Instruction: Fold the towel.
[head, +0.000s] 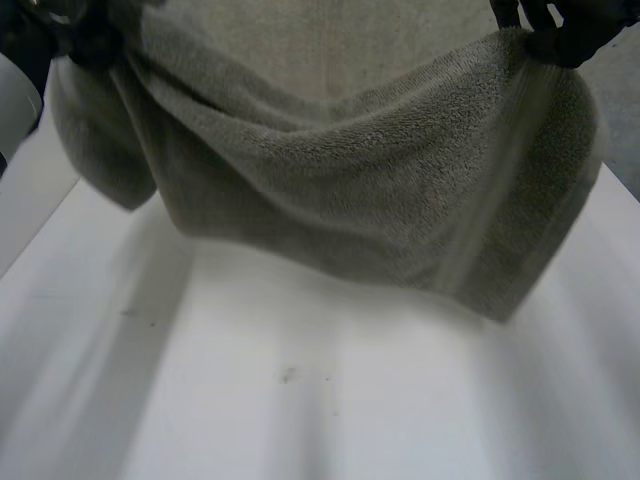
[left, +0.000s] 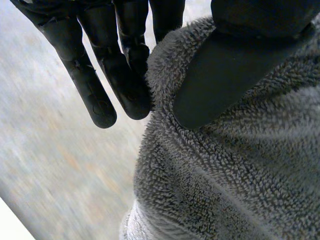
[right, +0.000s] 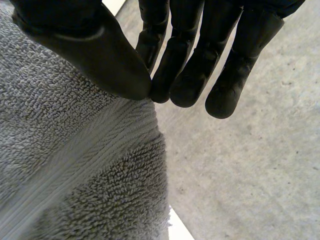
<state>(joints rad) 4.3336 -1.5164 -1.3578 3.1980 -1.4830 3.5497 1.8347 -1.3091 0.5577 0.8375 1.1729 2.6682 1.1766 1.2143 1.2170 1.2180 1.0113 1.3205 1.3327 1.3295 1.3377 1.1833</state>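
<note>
A grey terry towel (head: 340, 170) hangs in the air above the white table (head: 300, 400), sagging in the middle between my two hands. My left hand (head: 85, 40) holds its upper left corner. In the left wrist view the thumb (left: 225, 75) presses the towel (left: 235, 170) against the straight fingers (left: 125, 75). My right hand (head: 560, 35) holds the upper right corner. In the right wrist view its thumb (right: 95, 55) and fingers (right: 185, 75) pinch the towel's banded edge (right: 85, 165).
The table's bare white top lies below the towel, with a small dark speck (head: 288, 375) near the middle. Grey floor (right: 260, 165) shows beyond the table's right edge and floor (left: 55, 165) past my left hand.
</note>
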